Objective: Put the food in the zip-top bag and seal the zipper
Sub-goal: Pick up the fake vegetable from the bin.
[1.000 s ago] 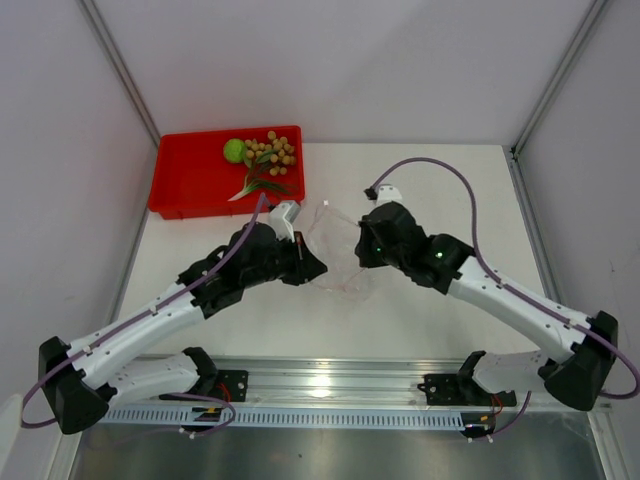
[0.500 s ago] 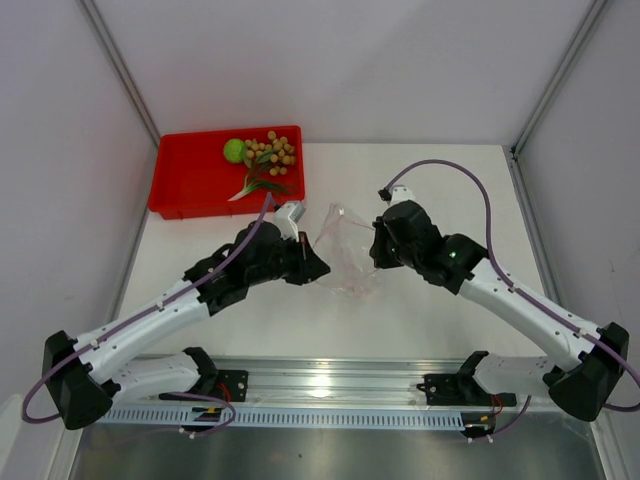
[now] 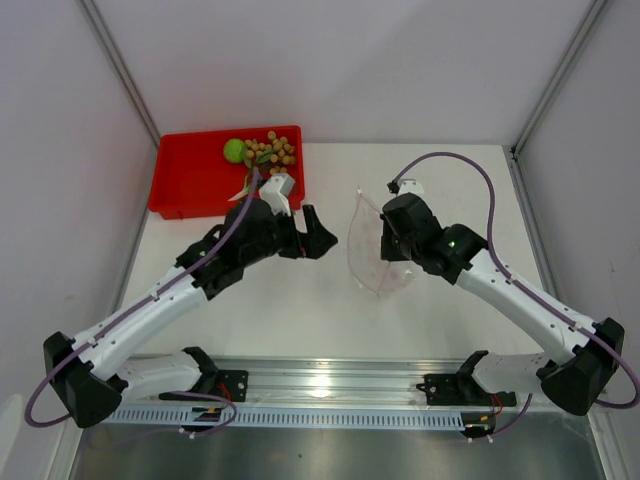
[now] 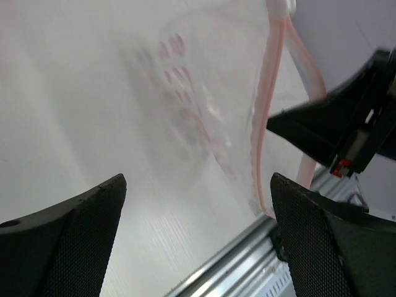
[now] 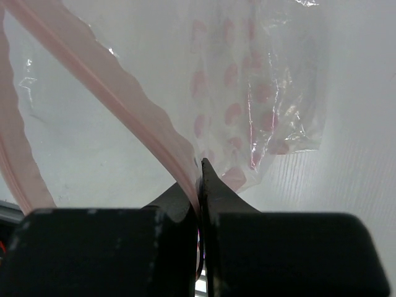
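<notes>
The clear zip-top bag (image 3: 371, 268) hangs at mid-table from my right gripper (image 3: 384, 236), which is shut on its pinkish zipper (image 5: 111, 99) strip. In the right wrist view the bag (image 5: 247, 93) spreads beyond the pinched gripper (image 5: 199, 180). My left gripper (image 3: 319, 231) stands open just left of the bag, holding nothing. In its wrist view the gripper (image 4: 198, 241) faces the bag (image 4: 198, 105) and zipper (image 4: 270, 105). The food lies in the red tray: a lime-green fruit (image 3: 234, 150), tan-brown fruits (image 3: 274, 152) and green leaves (image 3: 243, 187), partly hidden by the left wrist.
The red tray (image 3: 185, 185) sits at the table's back left corner. A metal rail (image 3: 330, 385) with both arm bases runs along the near edge. White enclosure walls with metal posts close in left, right and behind.
My left gripper has opened, let go of the bag and drawn back toward the tray. The right gripper has carried the bag to the right, and it now hangs from that gripper alone.
</notes>
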